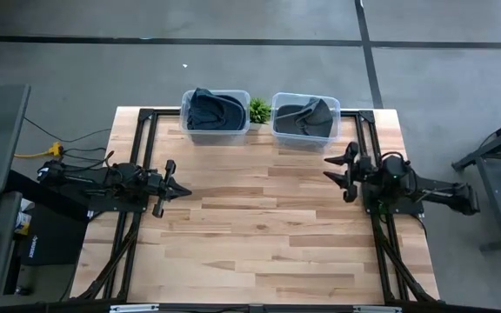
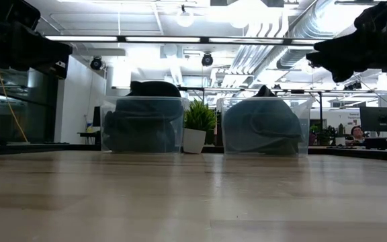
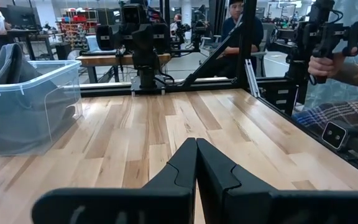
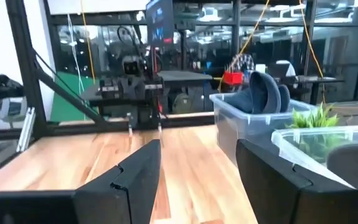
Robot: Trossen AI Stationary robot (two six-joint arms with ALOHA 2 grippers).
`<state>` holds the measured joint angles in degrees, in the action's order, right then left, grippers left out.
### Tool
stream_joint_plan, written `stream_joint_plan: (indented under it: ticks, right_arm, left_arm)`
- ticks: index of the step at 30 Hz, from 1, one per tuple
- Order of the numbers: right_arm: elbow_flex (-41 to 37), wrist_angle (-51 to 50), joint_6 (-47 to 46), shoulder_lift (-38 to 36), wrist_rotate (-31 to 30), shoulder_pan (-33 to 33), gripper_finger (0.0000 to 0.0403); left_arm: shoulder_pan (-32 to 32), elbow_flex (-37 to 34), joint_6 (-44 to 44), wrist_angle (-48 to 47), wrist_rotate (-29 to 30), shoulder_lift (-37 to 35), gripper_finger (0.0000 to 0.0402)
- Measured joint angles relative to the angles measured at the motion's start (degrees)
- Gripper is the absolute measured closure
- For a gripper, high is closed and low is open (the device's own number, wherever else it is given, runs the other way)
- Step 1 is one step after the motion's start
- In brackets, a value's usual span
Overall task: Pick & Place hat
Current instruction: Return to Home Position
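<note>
Two clear plastic bins stand at the table's far edge. The left bin (image 1: pixel 215 114) holds dark blue hats (image 1: pixel 213 108); the right bin (image 1: pixel 303 118) holds dark grey hats (image 1: pixel 305 116). In the low view the left bin's hats (image 2: pixel 142 126) and the right bin's hats (image 2: pixel 261 126) fill both bins. My left gripper (image 1: pixel 183 191) hovers shut over the table's left side, pointing right (image 3: pixel 196 155). My right gripper (image 1: pixel 330 168) hovers open over the table's right side, pointing left (image 4: pixel 197 168). Neither gripper touches anything.
A small potted plant (image 1: pixel 259 109) stands between the two bins. The bare wooden table top (image 1: pixel 259 226) stretches between the arms and toward the near edge. A person's hand (image 3: pixel 325 62) holding a device shows beyond the table in the left wrist view.
</note>
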<state>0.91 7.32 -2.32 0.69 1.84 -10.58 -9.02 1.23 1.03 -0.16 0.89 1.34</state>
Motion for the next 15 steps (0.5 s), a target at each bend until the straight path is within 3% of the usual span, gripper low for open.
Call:
stream_joint_plan:
  ticks: [11, 15]
  right_arm:
    - [0.0, -5.2, 0.2, 0.0, -7.8, 5.5, 0.0198]
    - [0.2, -6.4, 4.1, 0.2, -6.6, 5.5, 0.0197]
  left_arm:
    - [0.0, 0.0, 0.0, 0.0, 0.0, 0.0, 0.0401]
    - [0.0, 0.0, 0.0, 0.0, 0.0, 0.0, 0.0401]
